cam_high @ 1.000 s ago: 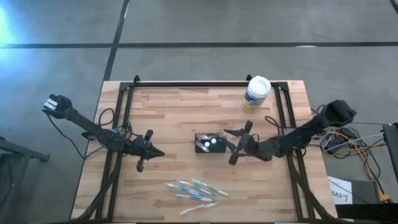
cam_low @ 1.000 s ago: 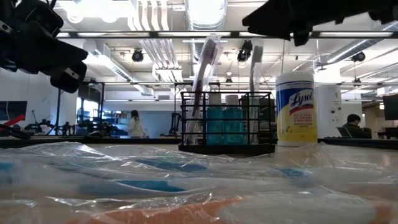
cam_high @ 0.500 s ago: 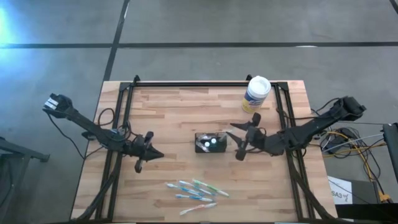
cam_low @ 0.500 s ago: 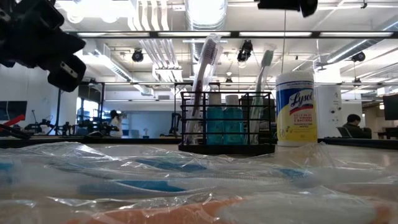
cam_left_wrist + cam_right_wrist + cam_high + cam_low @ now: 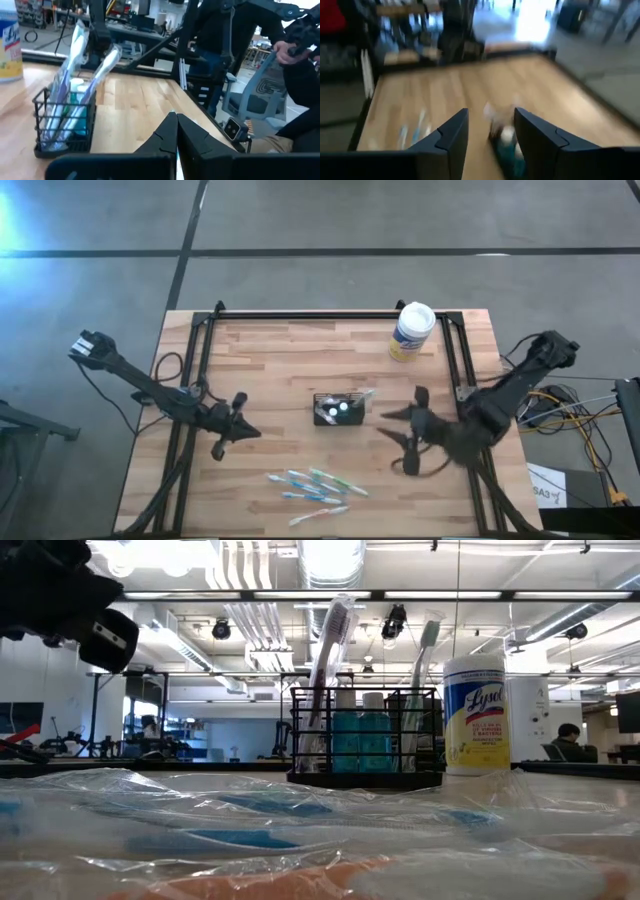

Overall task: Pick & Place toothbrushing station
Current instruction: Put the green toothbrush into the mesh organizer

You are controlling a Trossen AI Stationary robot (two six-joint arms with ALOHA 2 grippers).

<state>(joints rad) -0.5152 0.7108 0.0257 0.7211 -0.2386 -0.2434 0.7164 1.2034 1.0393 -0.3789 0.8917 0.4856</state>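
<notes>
High view: the toothbrushing station [image 5: 339, 409] stands near the middle of the wooden table [image 5: 280, 360]. The left gripper [image 5: 232, 436], fingers pressed together, hovers to its left; the right gripper [image 5: 404, 438], fingers spread and empty, hovers to its right, apart from it.

Low view: the station [image 5: 365, 738] holds toothbrushes [image 5: 328, 645], beside a canister [image 5: 476, 713].

Left wrist view: the closed fingers [image 5: 176, 136] point past the station [image 5: 66, 122].

Right wrist view: the spread fingers [image 5: 455, 131] frame the blurred station [image 5: 506, 142].

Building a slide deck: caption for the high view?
Toothbrushing station mid-table; right gripper open beside it, left gripper shut, wrapped toothbrushes nearby.
</notes>
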